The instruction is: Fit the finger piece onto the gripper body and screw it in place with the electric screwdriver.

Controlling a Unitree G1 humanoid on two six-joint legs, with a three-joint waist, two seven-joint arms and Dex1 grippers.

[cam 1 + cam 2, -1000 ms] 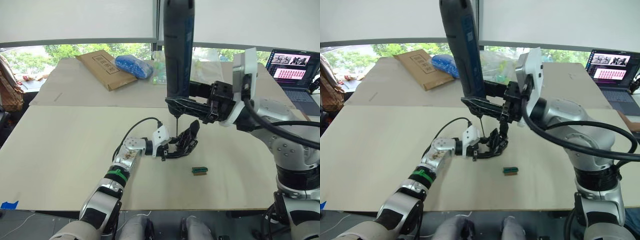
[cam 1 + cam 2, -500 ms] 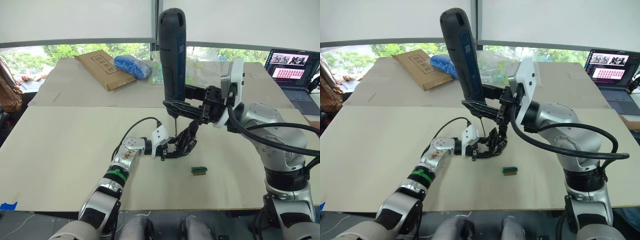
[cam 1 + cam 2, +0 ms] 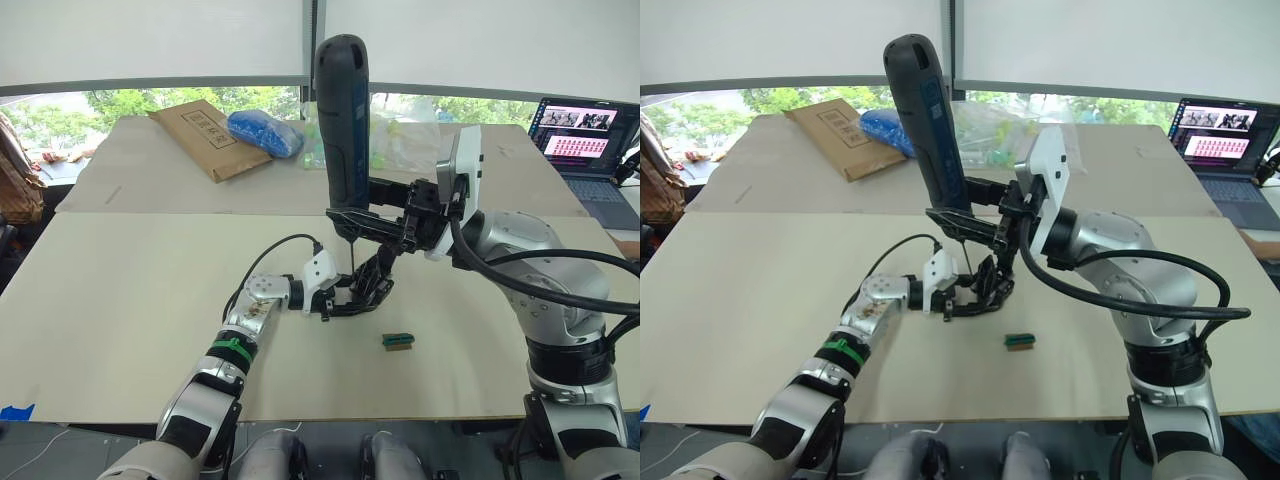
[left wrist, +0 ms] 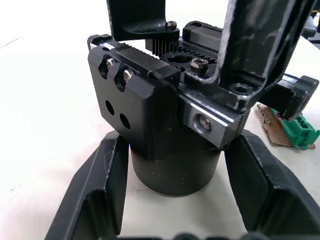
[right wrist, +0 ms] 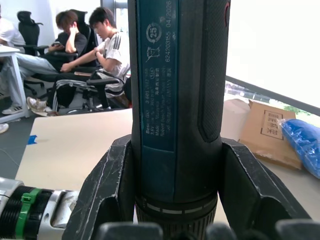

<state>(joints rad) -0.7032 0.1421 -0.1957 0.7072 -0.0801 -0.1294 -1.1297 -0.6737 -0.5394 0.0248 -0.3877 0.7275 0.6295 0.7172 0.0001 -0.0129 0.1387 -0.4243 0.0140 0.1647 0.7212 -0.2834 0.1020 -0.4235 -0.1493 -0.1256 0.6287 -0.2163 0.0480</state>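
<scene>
The gripper body (image 3: 368,288) is seated on the tabletop (image 3: 130,300), its cylindrical base clamped between the fingers of the left tool (image 4: 172,195). The electric screwdriver (image 3: 343,125) is gripped near its lower end by the right tool (image 3: 385,222), fingers closed around the casing. Its long axis is held near vertical, bit (image 3: 351,255) down, directly above the gripper body. The key relation: the screw site lies straight below the bit along the screwdriver's axis, so a straight descent is judged to be needed. Whether the bit is already seated in a screw cannot be told. The finger piece (image 3: 385,262) appears mounted upright on the body. A small green block (image 3: 398,340) lies near the gripper body, on its right-arm side.
</scene>
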